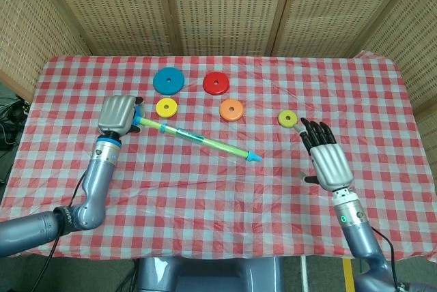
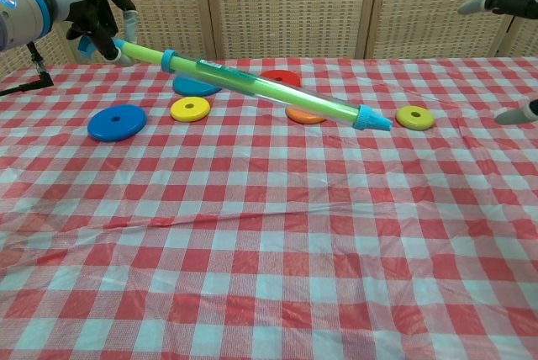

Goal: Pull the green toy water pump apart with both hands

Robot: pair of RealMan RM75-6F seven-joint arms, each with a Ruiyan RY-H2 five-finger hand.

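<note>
The green toy water pump [image 1: 198,140] [image 2: 261,87] is a long green tube with blue collars and a blue tip, held in the air and sloping down toward the right. My left hand [image 1: 118,114] [image 2: 92,15] grips its handle end at the left. My right hand [image 1: 326,157] is open with fingers spread, to the right of the pump's blue tip [image 1: 253,157] and apart from it. In the chest view only its fingertips [image 2: 496,0] show at the right edge.
On the red-checked tablecloth [image 1: 218,190] lie several flat discs: a large blue one [image 1: 168,81], red [image 1: 216,83], yellow [image 1: 166,108], orange [image 1: 231,110], and a yellow-green one [image 1: 287,119] near my right hand. Another blue disc [image 2: 116,122] lies below my left hand.
</note>
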